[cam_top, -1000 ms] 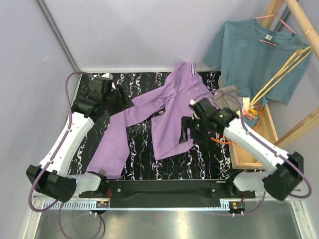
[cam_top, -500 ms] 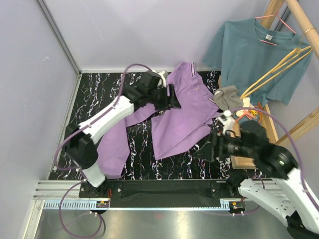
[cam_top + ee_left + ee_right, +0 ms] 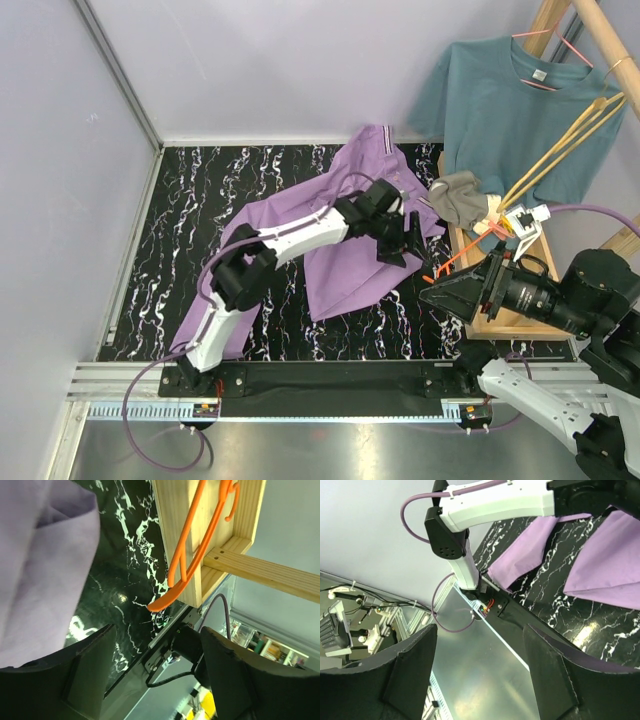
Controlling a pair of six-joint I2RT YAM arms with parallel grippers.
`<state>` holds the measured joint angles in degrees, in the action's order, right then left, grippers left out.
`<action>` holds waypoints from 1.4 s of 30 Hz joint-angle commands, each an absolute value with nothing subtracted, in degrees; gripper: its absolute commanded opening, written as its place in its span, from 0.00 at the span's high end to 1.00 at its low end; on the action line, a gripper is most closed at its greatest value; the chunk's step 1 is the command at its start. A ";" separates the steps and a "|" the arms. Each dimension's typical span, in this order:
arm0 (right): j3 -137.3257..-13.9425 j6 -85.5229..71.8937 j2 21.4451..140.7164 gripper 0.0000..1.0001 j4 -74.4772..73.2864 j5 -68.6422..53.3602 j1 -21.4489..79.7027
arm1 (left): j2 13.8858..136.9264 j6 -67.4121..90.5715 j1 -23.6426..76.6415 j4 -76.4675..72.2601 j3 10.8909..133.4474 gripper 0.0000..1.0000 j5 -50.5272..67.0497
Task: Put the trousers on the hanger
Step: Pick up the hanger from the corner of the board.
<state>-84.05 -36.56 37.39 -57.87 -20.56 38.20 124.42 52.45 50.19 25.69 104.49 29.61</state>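
Lilac trousers [image 3: 342, 278] lie rumpled, legs splayed, on black table [image 3: 190, 225]

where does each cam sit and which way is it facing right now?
Top external: above and behind the robot, looking down on table, trousers, left arm, right arm.
Left wrist: faces down past the left gripper at trousers, orange hanger, wooden frame.
Right wrist: raised, faces back past the right gripper at left arm, trousers, table.
Shared: trousers in all three; orange hanger in top and left wrist.
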 commanded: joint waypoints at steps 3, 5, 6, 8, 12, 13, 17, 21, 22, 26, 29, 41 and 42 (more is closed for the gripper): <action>-85.60 -36.47 37.62 0.24 -60.46 -16.79 38.58 | 129.54 57.91 51.76 20.57 110.47 0.26 34.63; -85.61 -36.65 37.27 0.24 -60.99 -16.00 38.50 | 131.04 58.71 52.73 18.82 112.14 0.26 35.86; -85.61 -36.82 37.00 0.24 -61.52 -15.74 38.58 | 132.52 59.49 53.00 17.94 112.76 0.26 36.47; -85.78 -36.91 36.65 0.24 -61.96 -15.12 38.50 | 134.20 60.46 53.61 16.53 114.68 0.26 37.70; -85.96 -36.74 36.12 0.24 -62.93 -14.50 38.50 | 138.15 61.87 54.23 16.79 117.86 0.27 38.85; -85.87 -36.83 36.12 0.24 -63.02 -14.41 38.58 | 138.51 62.05 54.49 16.70 118.30 0.27 38.93; -85.43 -36.91 36.12 0.25 -62.41 -13.80 38.50 | 140.27 64.07 55.11 14.51 119.35 0.29 39.64; -84.90 -37.26 35.95 0.26 -62.05 -13.01 38.50 | 142.29 65.48 56.25 13.36 121.37 0.32 41.13; -84.64 -37.27 35.95 0.26 -62.05 -12.66 38.50 | 142.82 65.74 56.42 12.75 121.90 0.33 41.13; -84.46 -37.88 35.69 0.27 -62.31 -11.96 38.50 | 144.22 67.50 56.87 11.34 122.52 0.36 42.10; -84.38 -38.49 35.51 0.28 -63.19 -10.73 38.58 | 144.84 68.29 56.87 9.67 122.26 0.51 43.41; -85.25 -40.52 39.37 0.38 -69.52 -6.15 38.58 | 140.99 70.40 55.64 3.09 117.52 1.00 47.90; -85.25 -40.43 39.46 0.38 -69.70 -6.15 38.58 | 139.67 70.40 55.03 2.12 115.77 1.00 47.90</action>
